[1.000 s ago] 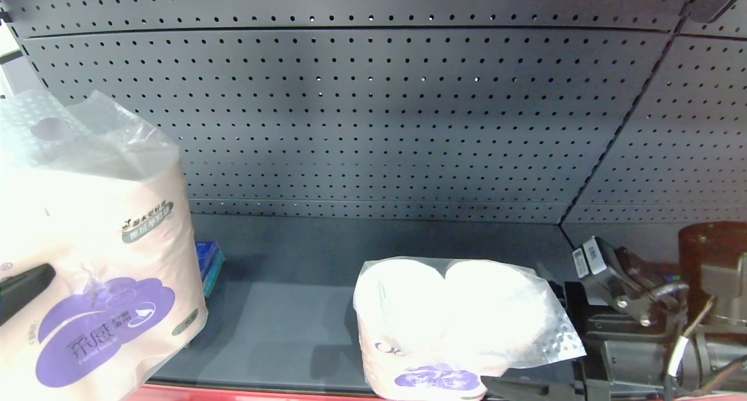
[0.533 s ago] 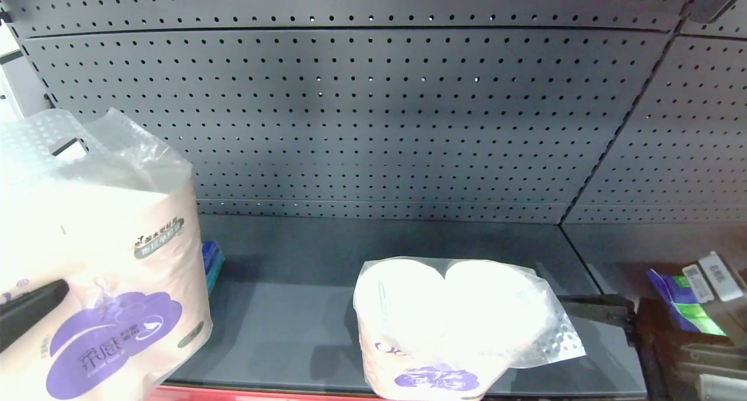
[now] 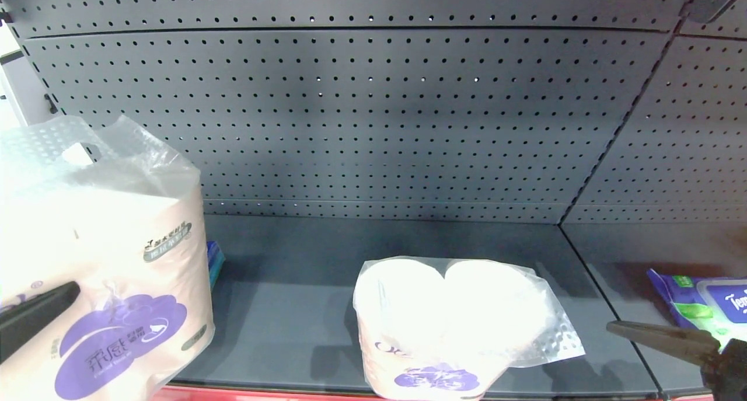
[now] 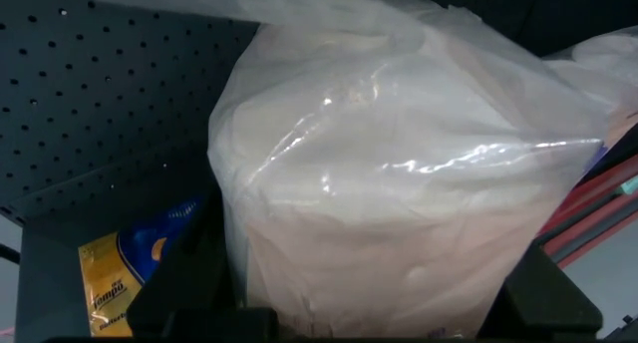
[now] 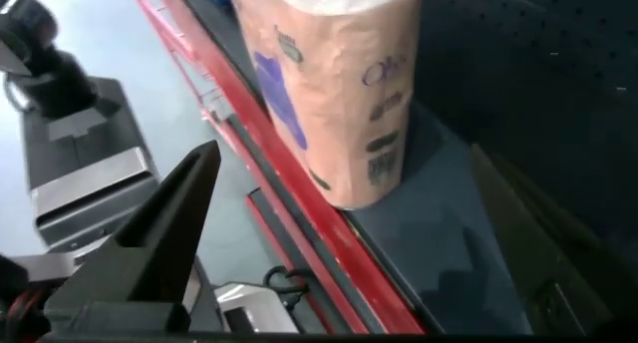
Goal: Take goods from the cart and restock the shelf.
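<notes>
A peach toilet paper pack [image 3: 105,261] with a purple cloud label is at the shelf's left front edge. My left gripper [image 4: 369,318] is shut on it, and one black finger [image 3: 38,316] crosses its front. A second, similar pack [image 3: 449,325] stands free on the dark shelf board [image 3: 292,284] near the front edge, also seen as the pack [image 5: 339,84] in the right wrist view. My right gripper [image 5: 344,159] is open and empty, low and to the right of that pack, with one finger [image 3: 665,334] showing at the lower right.
A blue wet wipes pack [image 3: 700,307] lies on the neighbouring shelf bay at right. A small blue box [image 3: 215,261] sits behind the held pack, and a yellow packet [image 4: 120,283] lies nearby. Perforated back panel [image 3: 373,126] and red shelf lip [image 5: 299,253] bound the space.
My right arm has pulled back up and to the right, away from the standing pack, uncovering the wet wipes pack. The held pack has shifted slightly right and lower.
</notes>
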Robot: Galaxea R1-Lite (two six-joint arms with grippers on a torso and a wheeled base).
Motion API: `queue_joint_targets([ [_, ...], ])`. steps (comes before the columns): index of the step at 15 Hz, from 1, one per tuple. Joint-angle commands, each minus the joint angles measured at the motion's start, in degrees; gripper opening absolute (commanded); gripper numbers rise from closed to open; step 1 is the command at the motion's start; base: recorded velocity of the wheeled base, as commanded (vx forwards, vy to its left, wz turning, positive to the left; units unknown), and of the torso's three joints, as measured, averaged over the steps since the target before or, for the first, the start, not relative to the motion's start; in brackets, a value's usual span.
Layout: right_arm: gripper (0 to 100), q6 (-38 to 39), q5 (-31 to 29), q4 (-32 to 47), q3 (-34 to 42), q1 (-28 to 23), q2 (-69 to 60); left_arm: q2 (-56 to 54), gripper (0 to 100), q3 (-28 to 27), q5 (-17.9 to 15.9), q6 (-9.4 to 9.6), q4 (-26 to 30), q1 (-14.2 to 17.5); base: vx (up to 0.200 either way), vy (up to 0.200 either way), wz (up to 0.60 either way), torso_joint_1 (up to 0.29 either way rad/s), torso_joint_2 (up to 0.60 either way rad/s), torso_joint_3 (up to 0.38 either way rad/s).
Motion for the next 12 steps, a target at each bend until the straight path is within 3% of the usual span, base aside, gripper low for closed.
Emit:
queue_joint_targets([
  [1, 100, 0.3, -3.7, 0.0, 2.7, -0.1, -6.3, 0.2, 0, 0.5, -0.1, -0.01, 0.0, 0.0, 0.000, 0.000, 0.00, 0.000, 0.00, 0.000],
  [2, 100, 0.5, -5.5, 0.0, 3.4, -0.1, -7.5, 0.3, 0, 0.4, -0.1, -0.01, 0.0, 0.0, 0.000, 0.000, 0.00, 0.000, 0.00, 0.000],
  [4, 100, 0.7, -18.1, 0.1, 6.9, -1.0, -13.4, 0.9, 0, 0.2, -0.1, -0.01, 0.0, 0.0, 0.000, 0.000, 0.00, 0.000, 0.00, 0.000],
  [6, 100, 1.9, -26.7, 0.6, 7.7, -1.9, -18.8, 1.0, 0, 0.2, -0.1, -0.01, 0.0, 0.0, 0.000, 0.000, 0.00, 0.000, 0.00, 0.000],
  [9, 100, 1.9, -38.1, 11.0, 7.7, -4.2, -27.9, 1.6, 0, 0.2, -0.2, -0.01, 0.0, 0.0, 0.000, 0.000, 0.00, 0.000, 0.00, 0.000],
  [12, 100, 0.4, -42.5, 26.0, 6.3, -6.4, -40.2, 3.4, 0, -0.2, -1.1, -0.62, -0.1, -0.1, 0.000, 0.000, 0.00, 0.000, 0.00, 0.000],
])
